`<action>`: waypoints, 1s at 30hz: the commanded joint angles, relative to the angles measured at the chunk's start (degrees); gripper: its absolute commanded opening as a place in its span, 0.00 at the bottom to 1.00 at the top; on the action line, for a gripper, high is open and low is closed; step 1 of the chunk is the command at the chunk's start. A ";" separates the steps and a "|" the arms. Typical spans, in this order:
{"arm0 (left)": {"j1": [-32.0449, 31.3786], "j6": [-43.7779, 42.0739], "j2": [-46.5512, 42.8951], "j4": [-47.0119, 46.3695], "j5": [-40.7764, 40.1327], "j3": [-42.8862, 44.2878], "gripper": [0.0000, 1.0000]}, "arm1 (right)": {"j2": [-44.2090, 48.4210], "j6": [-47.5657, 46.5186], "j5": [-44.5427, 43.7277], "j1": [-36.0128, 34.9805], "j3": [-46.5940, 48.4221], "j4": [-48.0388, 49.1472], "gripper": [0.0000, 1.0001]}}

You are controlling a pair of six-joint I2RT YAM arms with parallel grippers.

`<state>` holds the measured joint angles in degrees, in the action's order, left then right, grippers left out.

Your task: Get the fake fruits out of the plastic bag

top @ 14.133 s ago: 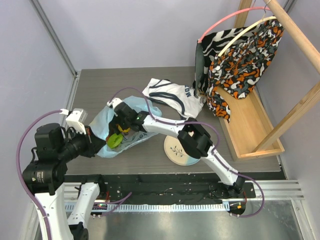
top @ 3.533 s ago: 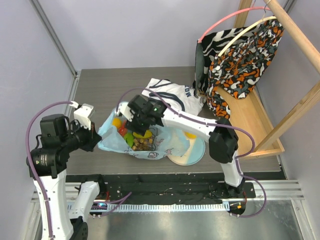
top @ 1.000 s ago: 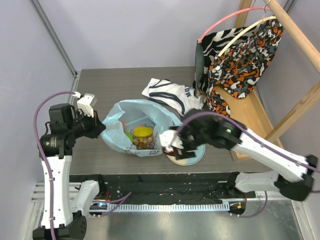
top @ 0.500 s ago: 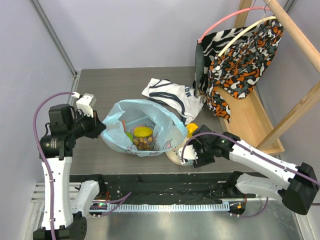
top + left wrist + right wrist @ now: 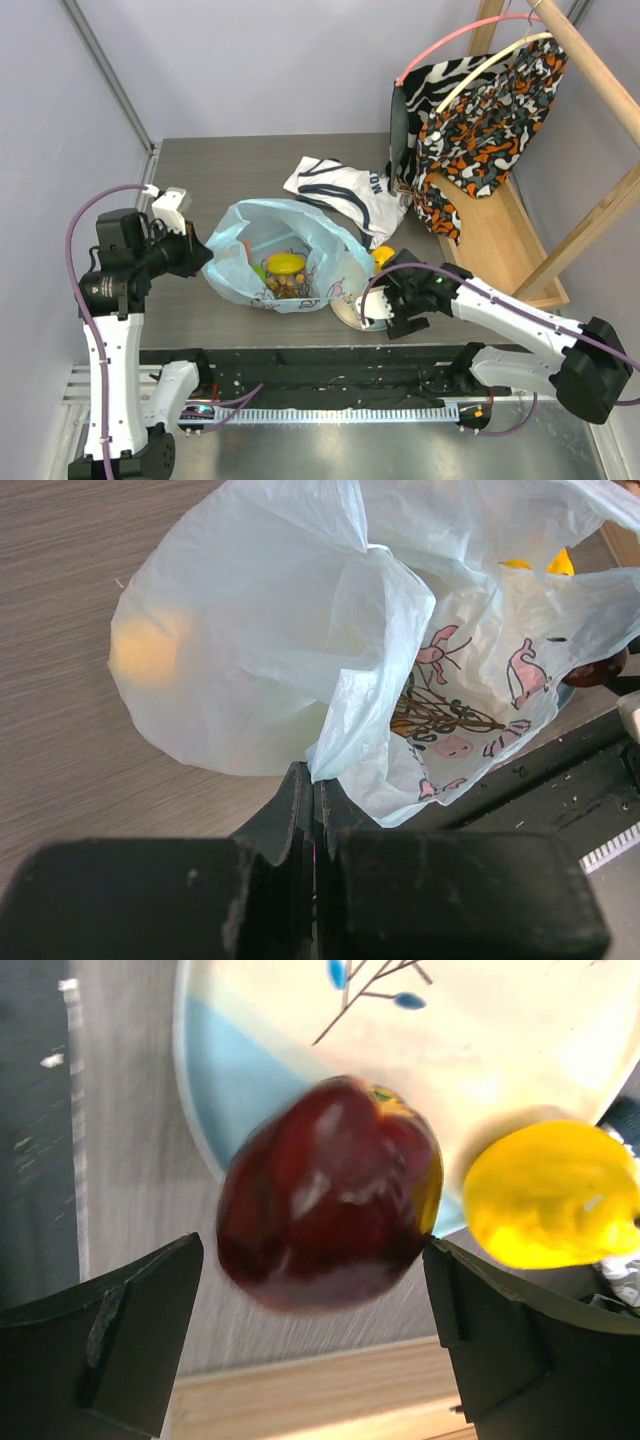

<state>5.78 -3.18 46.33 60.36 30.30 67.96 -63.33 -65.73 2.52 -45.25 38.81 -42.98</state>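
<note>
Black fingers of the right gripper [image 5: 312,1248] stand spread wide. The dark red apple [image 5: 330,1190] lies loose between them, touching neither finger and blurred at its edges. Beneath it is the cream-and-blue plate [image 5: 520,1050] with a branch motif. The lemon [image 5: 550,1210] sits just beside the apple at the plate's rim. I judge this to be the drop-off step, with the apple being let go onto the plate.

Across the table [image 5: 250,165], the left gripper [image 5: 313,780] is pressed together on a fold of the plastic bag [image 5: 260,650], pinching its edge and holding the mouth up and open. In the top view a yellow fruit [image 5: 287,263], a brownish grape bunch [image 5: 285,287] and a green piece [image 5: 258,272] lie inside the bag. The task looks well short of done.

The next move calls for the right arm to lift clear of the plate without nudging the apple or lemon. It should then reach over the bag's near wall and come down through the mouth with its fingers apart. The yellow fruit lies topmost and seems the easiest to take. The thin film may catch a finger, so the left pinch should hold steady.
</note>
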 commanded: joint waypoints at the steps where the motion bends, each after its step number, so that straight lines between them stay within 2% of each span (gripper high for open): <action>1: 0.46 -0.33 -0.80 1.68 2.74 1.29 0.00 | 4.00 1.39 7.20 0.08 11.79 -8.60 1.00; 5: 0.46 -5.23 -1.50 8.53 6.25 4.89 0.00 | 1.64 11.30 14.08 -0.54 29.53 -11.34 1.00; 6: 0.46 -6.13 -1.50 11.51 7.13 5.94 0.00 | -1.33 13.59 15.30 -0.62 37.40 -10.90 1.00; 8: 0.46 -8.49 -1.50 13.90 7.75 7.79 0.00 | -5.20 21.67 18.30 -1.32 44.83 -9.58 0.97; 10: 0.37 -9.65 -1.50 16.10 8.36 8.24 0.00 | -11.97 29.56 19.27 -2.20 53.02 -5.99 0.87; 12: 0.37 -10.26 -1.50 17.24 8.80 7.97 0.00 | -18.28 31.80 20.50 -3.96 56.97 -3.53 0.77; 13: 0.46 -10.35 -1.41 17.42 9.15 7.80 0.00 | -19.97 32.07 20.76 -4.66 57.34 -2.73 0.67; 16: 0.46 -8.78 -1.59 16.55 8.72 7.45 0.00 | -25.07 30.58 22.60 -5.98 56.82 0.09 0.53; 17: 0.37 -8.34 -1.76 16.11 8.72 7.27 0.00 | -26.39 29.01 23.13 -5.90 56.64 0.44 0.51; 21: 0.46 -6.49 -2.29 14.53 9.07 6.66 0.00 | -29.13 27.68 27.43 -6.68 57.25 1.84 0.50; 25: 0.37 -5.87 -2.91 14.00 8.63 6.22 0.00 | -29.04 27.42 26.57 -9.40 55.51 4.83 0.53; 29: 0.46 -6.22 -2.47 14.35 9.24 6.48 0.00 | -33.24 26.62 20.61 -11.69 52.60 8.08 0.57; 30: 0.46 -6.14 -2.29 14.44 9.59 6.48 0.00 | -34.48 29.49 17.37 -12.13 52.60 9.39 0.60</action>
<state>5.80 -9.87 43.86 75.72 37.65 74.26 -95.72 -38.76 25.80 -55.16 92.71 -39.97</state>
